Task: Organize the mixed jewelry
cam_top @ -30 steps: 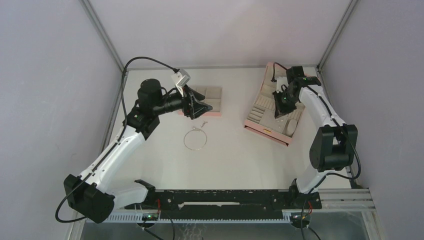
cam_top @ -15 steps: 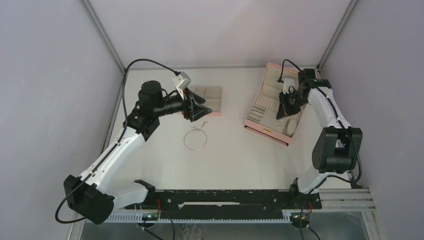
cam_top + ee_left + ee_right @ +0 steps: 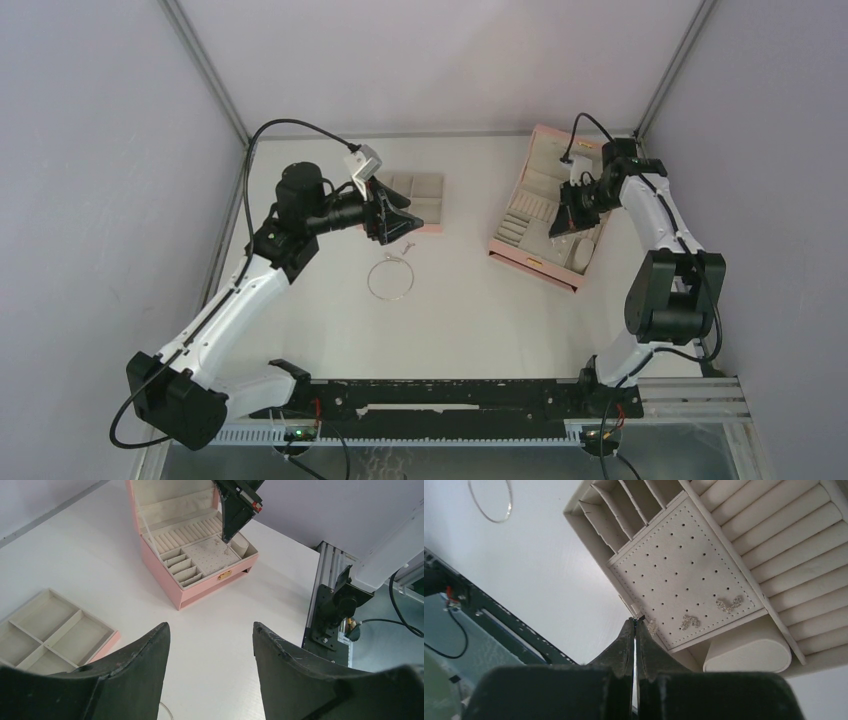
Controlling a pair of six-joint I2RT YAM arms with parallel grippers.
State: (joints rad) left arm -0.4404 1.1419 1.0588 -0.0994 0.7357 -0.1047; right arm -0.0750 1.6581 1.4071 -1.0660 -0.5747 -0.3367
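Hoop (image 3: pixel 390 278) lies flat on table (image 3: pixel 470 310), well left of pink box (image 3: pixel 530 262), one tiny silver piece (image 3: pixel 408 246) near it. Two sparkly studs (image 3: pixel 690 621) sit on box's perforated pad (image 3: pixel 674 575), a third is at right fingertips. Right fingers (image 3: pixel 624 645) pressed together (tips at pad edge); left fingers (image 3: pixel 145 660) apart, empty, left of box.

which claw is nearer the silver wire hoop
Left. The left claw hovers just beyond the hoop, by the tray; the right claw is far off, over the pink box.
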